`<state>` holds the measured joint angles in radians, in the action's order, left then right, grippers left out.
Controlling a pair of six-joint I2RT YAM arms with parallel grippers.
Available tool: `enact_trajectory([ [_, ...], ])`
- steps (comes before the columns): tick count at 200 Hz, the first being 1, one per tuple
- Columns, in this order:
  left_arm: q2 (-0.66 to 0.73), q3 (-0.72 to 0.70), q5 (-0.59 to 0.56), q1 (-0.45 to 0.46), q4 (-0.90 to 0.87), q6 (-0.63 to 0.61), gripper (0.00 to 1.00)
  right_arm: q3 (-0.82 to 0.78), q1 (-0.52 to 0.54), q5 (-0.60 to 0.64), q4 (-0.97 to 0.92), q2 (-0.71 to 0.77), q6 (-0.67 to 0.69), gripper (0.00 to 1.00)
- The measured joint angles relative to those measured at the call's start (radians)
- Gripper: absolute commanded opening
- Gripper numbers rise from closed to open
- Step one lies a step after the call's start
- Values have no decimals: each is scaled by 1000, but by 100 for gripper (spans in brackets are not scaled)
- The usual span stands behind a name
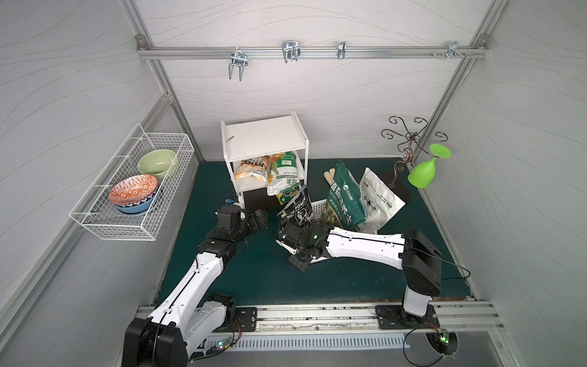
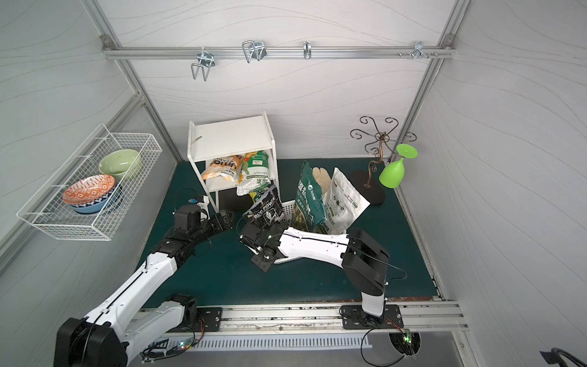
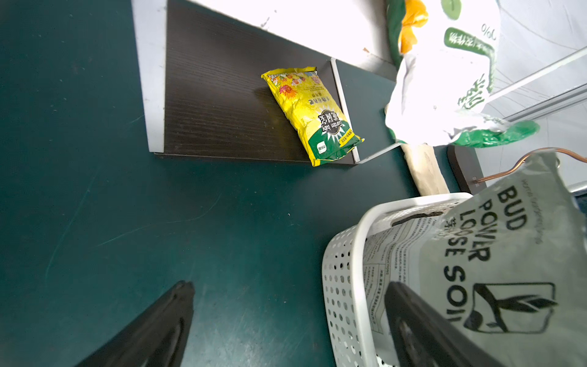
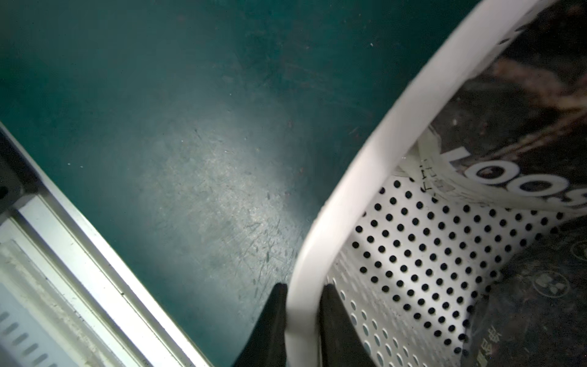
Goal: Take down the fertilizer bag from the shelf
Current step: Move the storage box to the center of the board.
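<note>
Stretching forward from the front rail across the dark green table mat (image 1: 254, 279), the white-and-black left arm (image 1: 203, 273) lies low and angles inward toward the middle. The right arm (image 1: 365, 244) folds sharply at the elbow and runs sideways toward the middle, with its wrist bent downward. Against the back wall stands the small white two-board shelf (image 1: 263, 136). Just in front of it, on the right arm's side, sits the white perforated plastic basket (image 1: 317, 206), holding a black soil bag (image 1: 295, 206). The white-and-green fertilizer bag (image 1: 282, 178) lies on the shelf's lower board, drooping over its front edge, beside an orange bag (image 1: 252, 170). The left gripper (image 3: 289, 286) hovers over bare mat, fingers wide apart and holding nothing. The right gripper (image 4: 303, 289) pinches the basket's rim, one finger outside and one inside.
</note>
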<state>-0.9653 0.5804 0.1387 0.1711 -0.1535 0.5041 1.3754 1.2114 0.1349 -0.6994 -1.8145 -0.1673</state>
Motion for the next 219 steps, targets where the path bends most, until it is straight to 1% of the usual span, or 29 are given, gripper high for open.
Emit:
enact_trajectory([
  [32,2,0,49,0,16,2,97,-24,-19,-25,29,24,-3,20],
  [68,-4,6,126,0,90,28,97,-37,-30,-23,48,30,-5,19],
  [112,-26,53,140,0,125,49,97,-71,-63,-17,64,54,-5,19],
  [146,-37,62,150,0,150,67,97,-107,-97,-2,68,77,-2,19],
  [164,-49,62,162,0,175,91,98,-119,-113,6,68,85,-1,21],
  [179,-65,62,171,0,208,115,98,-123,-124,7,68,90,-6,27],
  [189,-83,62,176,0,234,134,99,-124,-129,9,63,95,-17,34],
  [196,-97,62,180,0,253,147,98,-124,-133,10,59,98,-19,42],
  [206,-120,62,187,0,279,168,98,-122,-138,10,50,103,-19,60],
  [219,-155,64,197,0,316,203,98,-120,-149,13,30,121,-23,72],
])
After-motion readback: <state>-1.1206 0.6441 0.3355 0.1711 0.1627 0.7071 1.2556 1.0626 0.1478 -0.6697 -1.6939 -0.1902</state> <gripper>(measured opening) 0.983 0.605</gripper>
